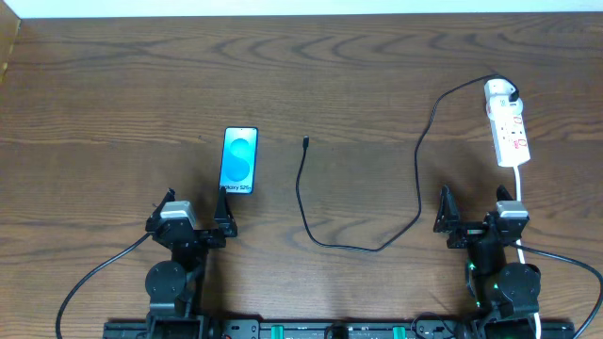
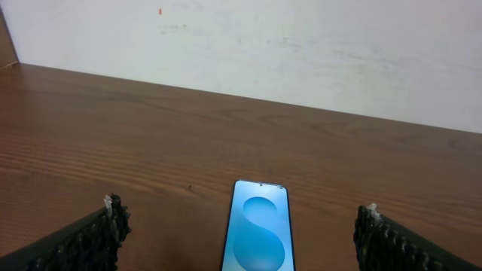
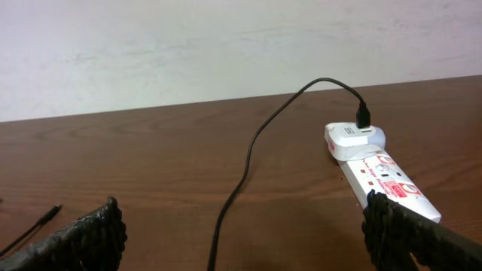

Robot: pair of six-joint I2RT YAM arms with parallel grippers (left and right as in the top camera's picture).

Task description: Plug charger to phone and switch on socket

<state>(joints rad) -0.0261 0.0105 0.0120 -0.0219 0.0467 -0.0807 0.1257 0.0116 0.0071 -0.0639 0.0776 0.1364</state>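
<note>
left tool (image 1: pixel 197 200) and right tool (image 1: pixel 473 200) both apart, empty; charger tip (image 1: pixel 306 142) lies nearer the left, beside the phone (image 1: pixel 239 160).

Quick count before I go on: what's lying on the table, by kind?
phone: 1
charger cable: 1
power strip: 1
Total: 3

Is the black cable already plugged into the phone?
No, the charger ends in a loose tip that lies on the wooden table beside the phone, clearly apart from it.
</note>
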